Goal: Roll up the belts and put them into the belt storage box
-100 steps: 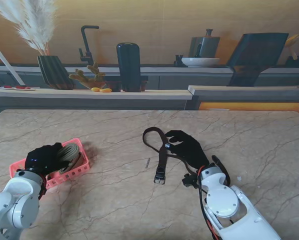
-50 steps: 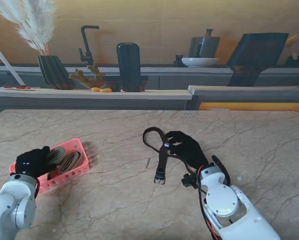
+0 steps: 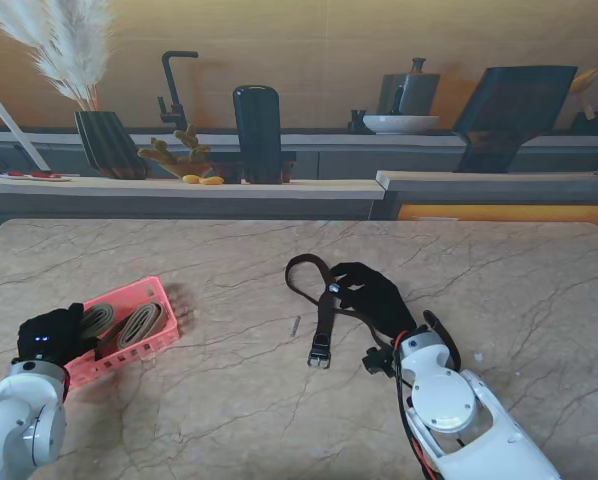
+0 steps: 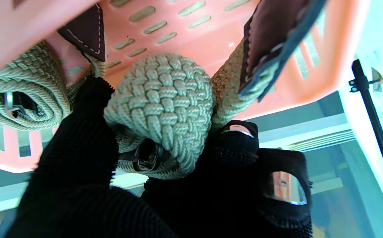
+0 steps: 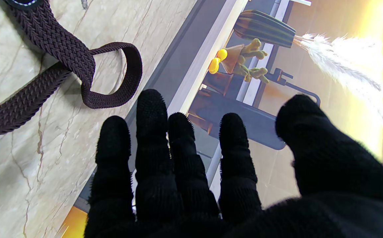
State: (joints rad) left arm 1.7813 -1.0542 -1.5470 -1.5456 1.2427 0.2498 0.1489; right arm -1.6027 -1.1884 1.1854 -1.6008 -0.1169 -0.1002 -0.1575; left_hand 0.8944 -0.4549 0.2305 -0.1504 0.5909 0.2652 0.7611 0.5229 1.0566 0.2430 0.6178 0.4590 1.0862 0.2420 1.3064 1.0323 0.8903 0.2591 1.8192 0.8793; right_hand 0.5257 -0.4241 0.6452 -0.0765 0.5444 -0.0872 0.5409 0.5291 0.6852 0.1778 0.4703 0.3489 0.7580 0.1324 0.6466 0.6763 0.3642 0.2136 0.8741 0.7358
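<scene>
A pink slotted storage box sits at the near left of the table with two rolled beige woven belts in it. My left hand is at the box's nearer end, thumb and fingers closed around one beige roll. The other roll lies beside it, against the box wall. A dark brown braided belt lies unrolled mid-table, looped, its buckle nearest me. My right hand is held above the table beside its strap, fingers straight and apart, holding nothing.
A small dark pin-like object lies on the marble left of the brown belt. Beyond the table's far edge runs a counter with a ribbed vase, a black cylinder and a faucet.
My left hand has drawn back toward me, from over the box's middle to its nearer end, uncovering the beige rolls. The right hand and brown belt have not moved.
</scene>
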